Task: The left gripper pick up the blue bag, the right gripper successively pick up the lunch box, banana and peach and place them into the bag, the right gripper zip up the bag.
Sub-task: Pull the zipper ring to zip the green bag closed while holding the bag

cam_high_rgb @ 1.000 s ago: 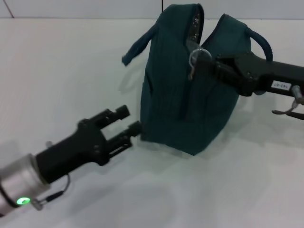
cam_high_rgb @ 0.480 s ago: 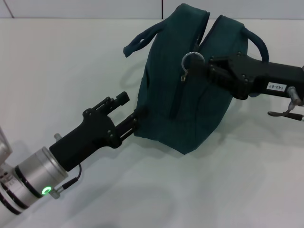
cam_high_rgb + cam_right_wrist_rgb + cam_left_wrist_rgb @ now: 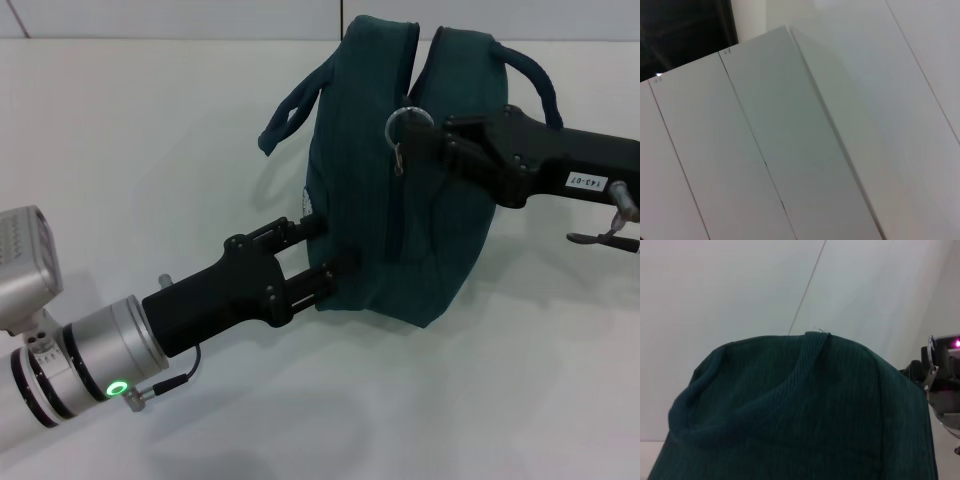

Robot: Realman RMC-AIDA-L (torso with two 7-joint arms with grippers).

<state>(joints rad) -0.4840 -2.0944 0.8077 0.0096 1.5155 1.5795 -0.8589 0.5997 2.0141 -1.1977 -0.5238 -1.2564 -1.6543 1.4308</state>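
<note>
Nearest us, the left gripper pressed its spread fingers against the lower side of the blue bag, bracing rather than clamping it. The bag stood on the white table, its top still gaping. Farther off, the right gripper reached the silver ring zipper pull; we could not tell whether it pinched it. We judged zipping to be in hand, calling for a steady pull along the zipper track. The loop handles hung alongside; no food showed.
</note>
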